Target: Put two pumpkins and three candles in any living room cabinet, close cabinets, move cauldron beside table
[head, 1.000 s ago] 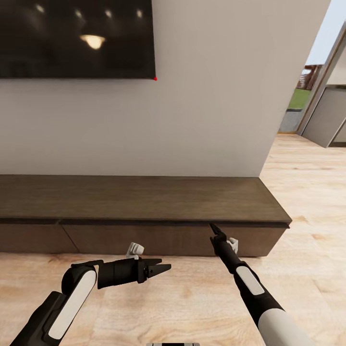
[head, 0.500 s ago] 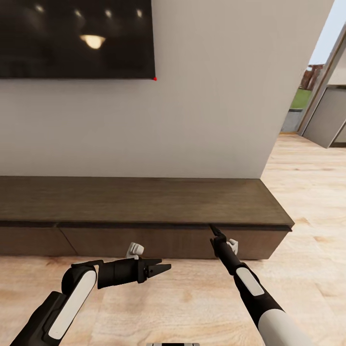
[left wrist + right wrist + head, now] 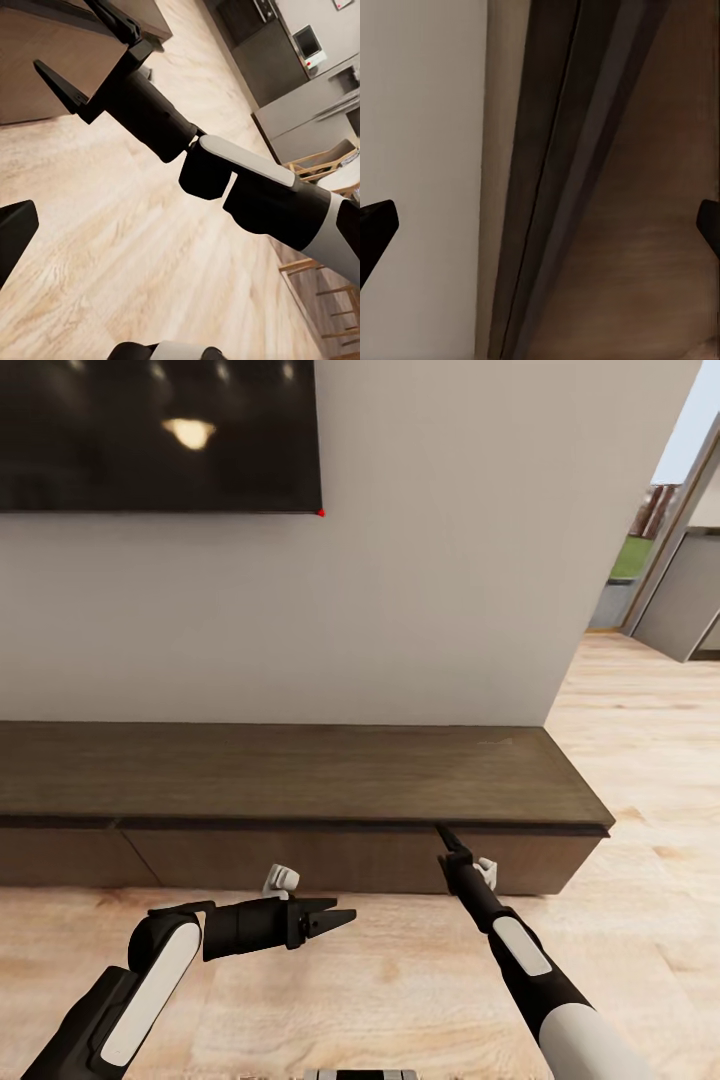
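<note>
My right claw (image 3: 441,830) is up against the cabinet (image 3: 300,775), its tip at the seam under the top edge, near the cabinet's right end. From the head it looks like one thin point; my right wrist camera shows the fingers (image 3: 376,217) spread wide across the dark front. My left claw (image 3: 338,916) hangs spread over the floor (image 3: 400,980), aimed at my right arm (image 3: 255,187).

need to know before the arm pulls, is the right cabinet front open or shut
Shut. In the head view the cabinet front sits flush under the top edge with no gap, and the right gripper is at that upper edge.
</note>
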